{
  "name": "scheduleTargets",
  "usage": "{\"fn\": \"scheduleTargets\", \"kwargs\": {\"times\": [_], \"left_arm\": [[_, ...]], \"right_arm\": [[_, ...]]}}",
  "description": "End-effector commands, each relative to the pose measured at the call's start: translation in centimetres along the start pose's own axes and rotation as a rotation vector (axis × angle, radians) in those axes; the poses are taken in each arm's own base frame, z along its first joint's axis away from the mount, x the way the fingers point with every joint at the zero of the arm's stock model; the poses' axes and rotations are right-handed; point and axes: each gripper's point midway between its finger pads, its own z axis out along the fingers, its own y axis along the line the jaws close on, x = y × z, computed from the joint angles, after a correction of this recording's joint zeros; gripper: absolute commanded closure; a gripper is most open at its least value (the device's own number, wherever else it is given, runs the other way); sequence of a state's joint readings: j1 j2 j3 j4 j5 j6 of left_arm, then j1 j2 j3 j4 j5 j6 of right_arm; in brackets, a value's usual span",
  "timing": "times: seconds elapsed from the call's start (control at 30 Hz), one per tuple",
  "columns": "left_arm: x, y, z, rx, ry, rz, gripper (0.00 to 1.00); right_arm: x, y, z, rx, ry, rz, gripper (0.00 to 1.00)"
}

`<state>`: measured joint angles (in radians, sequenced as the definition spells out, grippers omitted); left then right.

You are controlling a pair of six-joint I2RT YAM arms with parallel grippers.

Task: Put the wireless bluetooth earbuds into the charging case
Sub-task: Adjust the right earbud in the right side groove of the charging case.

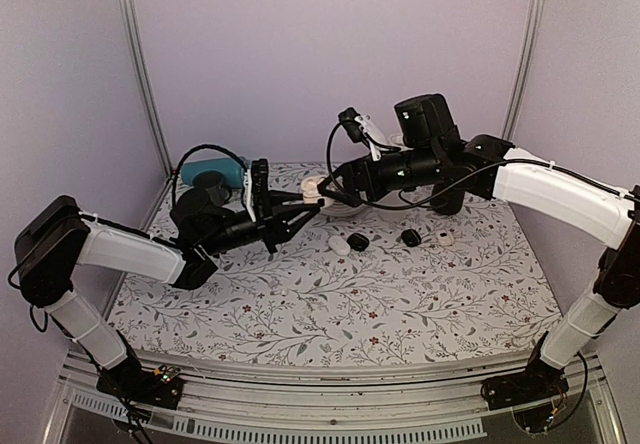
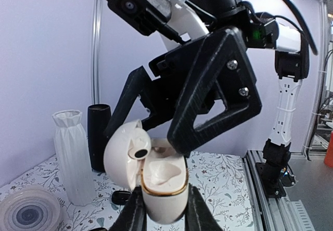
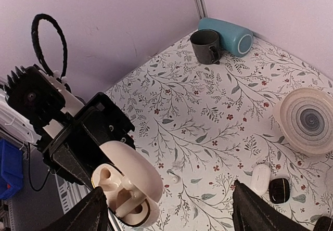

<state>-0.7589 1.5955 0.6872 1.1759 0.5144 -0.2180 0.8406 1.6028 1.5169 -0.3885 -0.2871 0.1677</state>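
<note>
- Table [image 3: 208, 111]: floral-printed cover, lying below both claws.
- Right gripper [image 3: 166, 189]: jaws spread wide and empty, directly over the case.
- Left gripper [image 2: 164, 210]: clamped on the case body, clear of the table.
- Plate [image 3: 309, 119]: pale, ribbed, with a spiral centre, beyond the right claw.
- Teal cylinder [image 3: 231, 36] and dark mug [image 3: 205, 46]: touching, in the far corner.
- Charging case [image 2: 164, 192]: glossy white, rounded, gold-rimmed, lid flipped open.
- White oval pod [image 3: 260, 178] and black pod [image 3: 281, 189]: side by side near the right finger.
- Earbud [image 3: 173, 178]: tiny white piece, apparently one, on the table beneath the right claw.

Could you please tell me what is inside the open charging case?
Held by the left gripper, the charging case shows a white earbud-like shape inside it. The right gripper's finger covers part of the inside.
</note>
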Motion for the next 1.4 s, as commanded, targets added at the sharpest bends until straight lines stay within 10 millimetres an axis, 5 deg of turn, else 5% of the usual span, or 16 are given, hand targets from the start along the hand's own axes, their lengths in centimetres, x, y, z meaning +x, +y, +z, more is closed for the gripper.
{"fn": "scheduleTargets", "kwargs": {"times": [0.0,1.37], "left_arm": [[-0.5,-0.6,0.2,0.022,-0.029,0.008,1.0],[-0.2,-0.4,0.7,0.016,-0.011,0.051,1.0]], "right_arm": [[-1.7,-0.2,-2.4,0.009,-0.068,-0.009,0.18],[-0.4,-1.0,-1.6,0.096,-0.01,-0.07,0.21]]}}
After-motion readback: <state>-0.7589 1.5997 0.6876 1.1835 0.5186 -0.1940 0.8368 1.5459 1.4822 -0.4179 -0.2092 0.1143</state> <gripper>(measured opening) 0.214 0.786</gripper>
